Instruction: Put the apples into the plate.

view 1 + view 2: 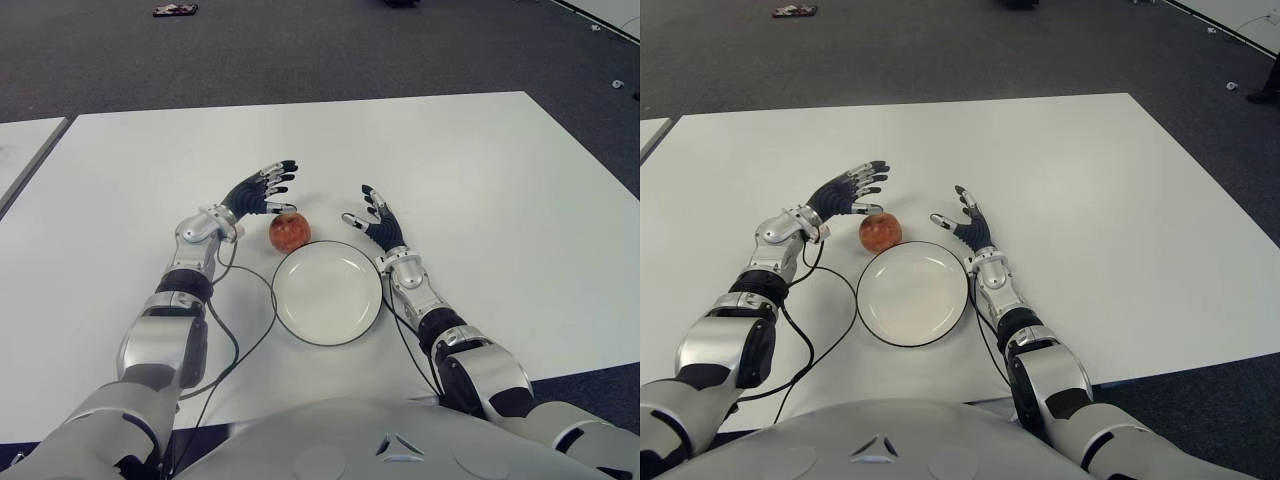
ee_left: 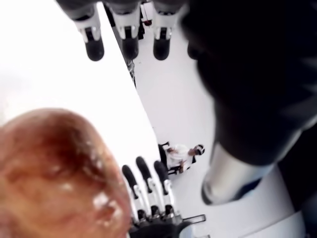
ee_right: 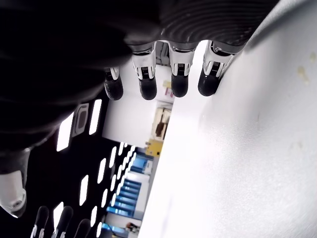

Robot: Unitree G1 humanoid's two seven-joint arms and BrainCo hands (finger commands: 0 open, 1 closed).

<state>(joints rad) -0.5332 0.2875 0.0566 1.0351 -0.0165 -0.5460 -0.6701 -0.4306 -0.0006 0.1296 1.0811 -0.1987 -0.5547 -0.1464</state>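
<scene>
Round red apple [image 1: 289,231] lay on white table [image 1: 480,180], touching far rim of round white plate [image 1: 327,293]. Left hand [image 1: 258,190] spread, empty, just beside apple; right hand [image 1: 377,224] spread. Apple seemed firm, smooth, rollable: grip around sides.

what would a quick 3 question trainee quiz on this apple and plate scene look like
1. True or false: the apple already lies in the plate.
2. Which hand is nearer the apple? A) left hand B) right hand
3. Fill in: both hands have their fingers ____ and hold nothing.

Key
1. False: the apple sits on the table just beyond the plate's far left rim, and the plate has nothing in it.
2. A: the left hand is right beside the apple, on its far left; the right hand shows past the plate's right rim.
3. Open.
</scene>
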